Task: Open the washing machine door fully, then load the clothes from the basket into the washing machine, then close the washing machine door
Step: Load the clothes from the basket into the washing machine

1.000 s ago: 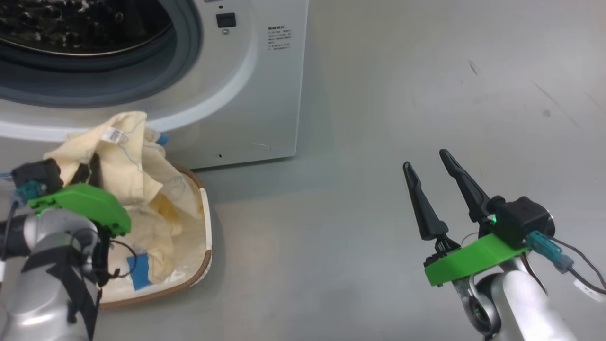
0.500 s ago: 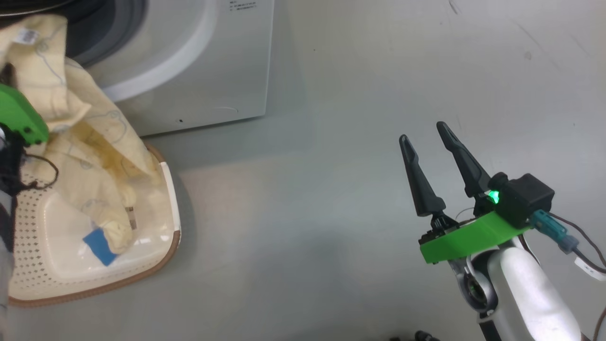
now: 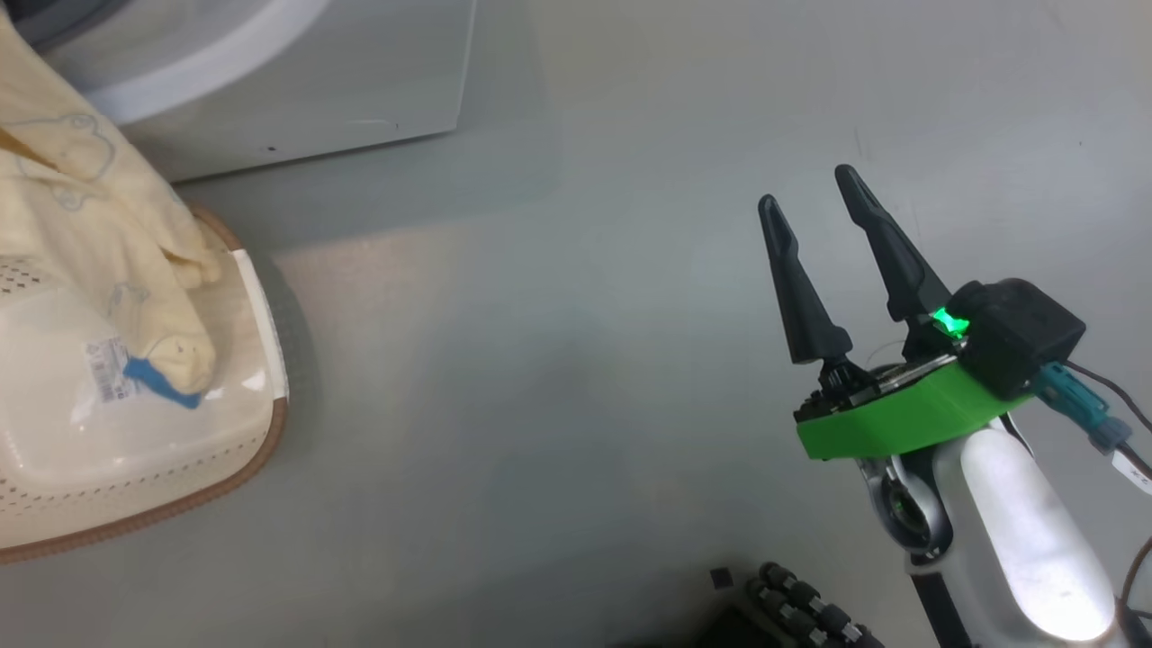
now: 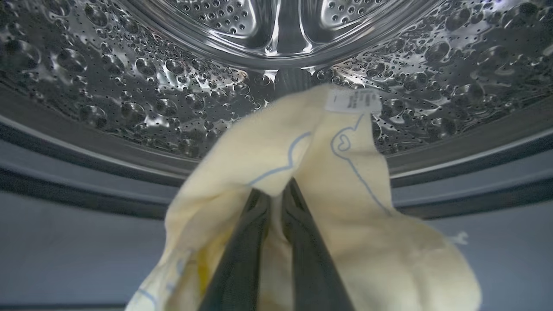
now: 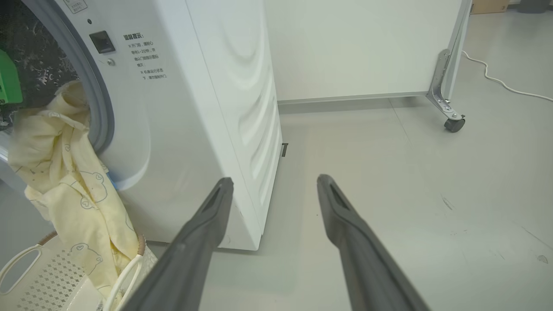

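Hanging from the left hand (image 4: 275, 190), the clothes (image 4: 345, 164) draped over its two dark fingers, which were pinched almost together on a fold of the cream-yellow fabric. In the left wrist view that hand pointed toward twelve o'clock at the steel drum (image 4: 151, 86). The grey gasket (image 4: 65, 172) ran below the drum from nine to three o'clock. A white care tag (image 4: 353, 100) sat at the top of the bundle, in front of the drum's perforated steel.

In the head view the clothes ran down the nine o'clock edge. Their lower end, with a blue bit (image 3: 157, 382), reached the base of the basket (image 3: 261, 306) at eight o'clock, just beside a label sticker (image 3: 106, 369). The basket stood on the grey floor (image 3: 585, 360), close to the lower front corner of the washing machine (image 3: 315, 99) at eleven o'clock.

Well apart from the basket, the right hand (image 3: 805, 187) hovered at four o'clock above bare floor. Its fingers were spread wide with nothing between them, their tips aimed toward twelve o'clock.

In the right wrist view the garment hung at nine o'clock from the mouth of the machine down into the basket at seven o'clock. A green bracket (image 5: 8, 82) showed at the drum opening above it. The spread fingers rose from six o'clock, the left tip in front of the machine's side corner. A caster (image 5: 453, 124) stood at two o'clock, and a white cable (image 5: 497, 80) lay past it.
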You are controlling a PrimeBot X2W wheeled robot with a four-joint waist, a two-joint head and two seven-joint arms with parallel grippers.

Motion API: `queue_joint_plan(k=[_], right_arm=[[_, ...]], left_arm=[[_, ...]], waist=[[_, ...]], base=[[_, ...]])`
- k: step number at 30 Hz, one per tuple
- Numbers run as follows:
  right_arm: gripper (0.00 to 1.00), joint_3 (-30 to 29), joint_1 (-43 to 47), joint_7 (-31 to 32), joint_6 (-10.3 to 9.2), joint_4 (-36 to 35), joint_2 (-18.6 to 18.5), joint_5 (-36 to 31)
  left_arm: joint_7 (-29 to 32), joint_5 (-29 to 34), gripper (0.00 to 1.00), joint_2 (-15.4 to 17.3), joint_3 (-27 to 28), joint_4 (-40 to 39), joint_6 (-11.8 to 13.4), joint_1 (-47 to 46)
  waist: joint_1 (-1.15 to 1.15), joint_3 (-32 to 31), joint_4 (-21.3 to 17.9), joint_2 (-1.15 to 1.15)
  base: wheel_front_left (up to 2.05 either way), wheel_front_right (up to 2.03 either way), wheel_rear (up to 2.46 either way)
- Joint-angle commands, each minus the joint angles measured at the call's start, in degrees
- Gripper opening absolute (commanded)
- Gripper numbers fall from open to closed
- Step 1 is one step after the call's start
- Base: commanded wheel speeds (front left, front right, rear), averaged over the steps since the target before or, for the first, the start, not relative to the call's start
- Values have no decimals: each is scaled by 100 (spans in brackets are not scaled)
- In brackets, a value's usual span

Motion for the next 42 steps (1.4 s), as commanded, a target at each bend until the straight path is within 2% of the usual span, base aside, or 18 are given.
queue_joint_plan(k=[1,8,16,22,25,29,30,31,42], right_arm=[[100,114,-43,-53,-1,-200,-34,27],[100,155,-151,-53,-1,-261,-34,186],[100,218,-274,-53,-1,-331,-34,332],[100,241,-348,-53,-1,-322,-34,400],[100,233,-342,-53,-1,-305,-34,427],[100,267,-356,-53,-1,-273,-34,449],[100,274,-362,-53,-1,-268,-34,451],[100,278,-369,-53,-1,-265,-34,451],[100,240,-402,-53,-1,-217,-34,427]], left_arm=[[-53,49,0,437,136,-353,-2,-440],[-466,217,0,746,112,-502,10,-1019],[-1772,542,0,958,11,-611,19,-1694],[-2640,721,0,1109,-62,-340,1,-2078],[-2717,648,0,1064,-56,3,-25,-2168],[-2405,457,0,950,-27,495,-69,-2292],[-2312,423,16,927,-29,596,-75,-2332],[-2268,397,100,905,-32,671,-82,-2359],[-2186,225,100,725,-61,1190,-55,-2237]], waist=[[0,176,-90,0],[0,530,-261,0],[0,847,-433,0],[0,983,-547,0],[0,1011,-546,0],[0,1035,-534,0],[0,1039,-529,0],[0,1042,-523,0],[0,952,-421,0]], base=[[0,0,0],[0,0,0],[0,0,0],[0,0,0],[0,0,0],[0,0,0],[0,0,0],[0,0,0],[0,0,0]])
